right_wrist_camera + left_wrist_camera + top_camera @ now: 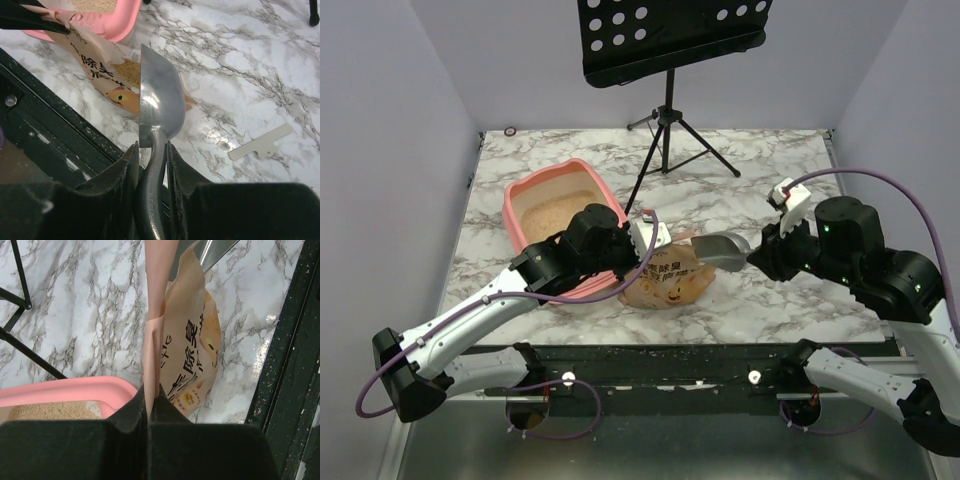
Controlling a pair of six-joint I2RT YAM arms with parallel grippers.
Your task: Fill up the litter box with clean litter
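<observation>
The salmon-pink litter box (555, 175) lies left of centre, and clean litter (552, 212) covers its floor. Against its near right corner leans a crinkled orange-tan bag (665, 280). My left gripper (638, 245) is shut on the bag's top edge (152, 340) and holds it up beside the box rim (75, 390). My right gripper (760, 255) is shut on the handle of a metal scoop (160, 100). The scoop's bowl sits at the bag's mouth, where tan granules (131, 70) show. The scoop's inside is hidden from me.
A black music stand (668, 130) rises behind the litter box, and its tripod legs spread over the back of the marble table. A small beige plastic strip (260, 145) lies on the table to the right. A black rail (670, 360) runs along the near edge.
</observation>
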